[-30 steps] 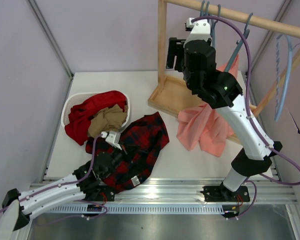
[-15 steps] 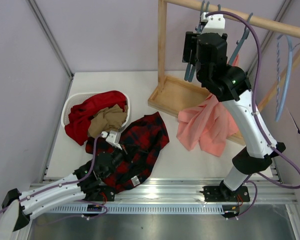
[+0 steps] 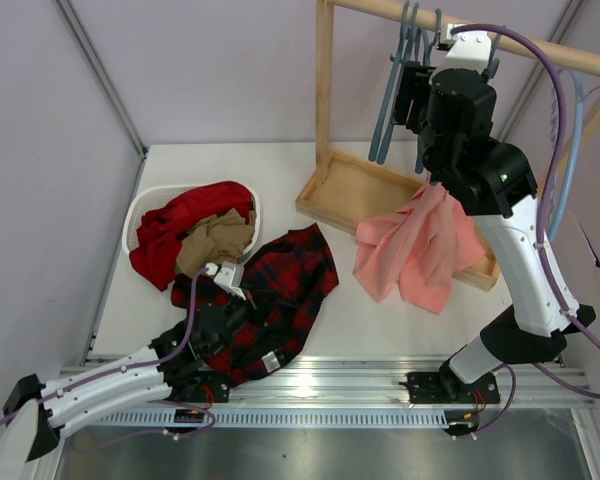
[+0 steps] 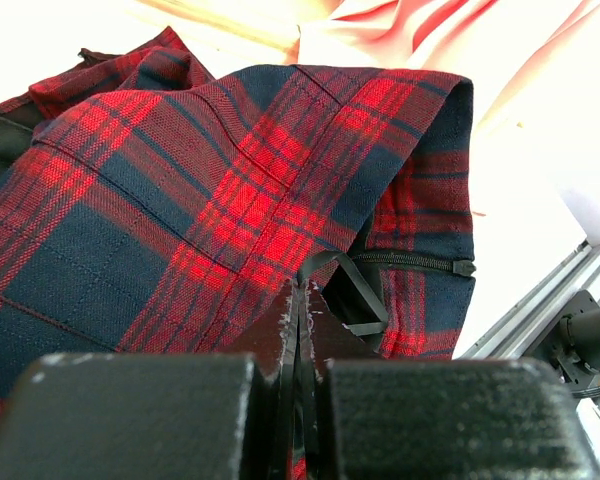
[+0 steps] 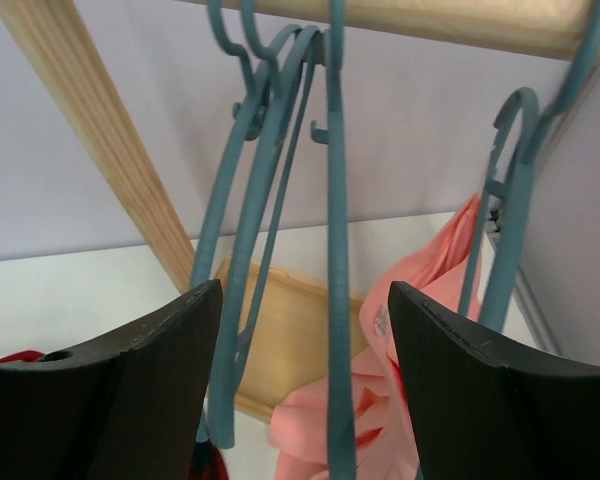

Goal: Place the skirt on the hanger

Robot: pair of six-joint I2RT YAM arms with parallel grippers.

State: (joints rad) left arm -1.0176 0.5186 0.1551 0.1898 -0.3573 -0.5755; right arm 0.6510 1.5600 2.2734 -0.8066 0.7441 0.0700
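The red-and-black plaid skirt [image 3: 285,285] lies crumpled on the table near the front left, and it fills the left wrist view [image 4: 230,180]. My left gripper [image 3: 223,283] rests on its left part; its jaws [image 4: 302,292] are pressed together on the skirt's thin black loop by the zipper. Several slate-blue hangers [image 3: 388,105] hang from the wooden rail. My right gripper [image 3: 408,88] is up at them, open. In the right wrist view several hangers hang between its spread fingers [image 5: 305,295], untouched.
A white basket [image 3: 140,205] at the left holds a plain red garment [image 3: 180,220] and a tan one. A salmon-pink garment [image 3: 415,250] drapes over the wooden rack base [image 3: 340,190]. The rail [image 3: 540,45], its post [image 3: 323,90] and a paler blue hanger [image 3: 570,150] stand at the back right.
My right arm has risen and swung right toward the rail, bringing its open gripper around the hanging hangers. The left arm and the skirt have not moved.
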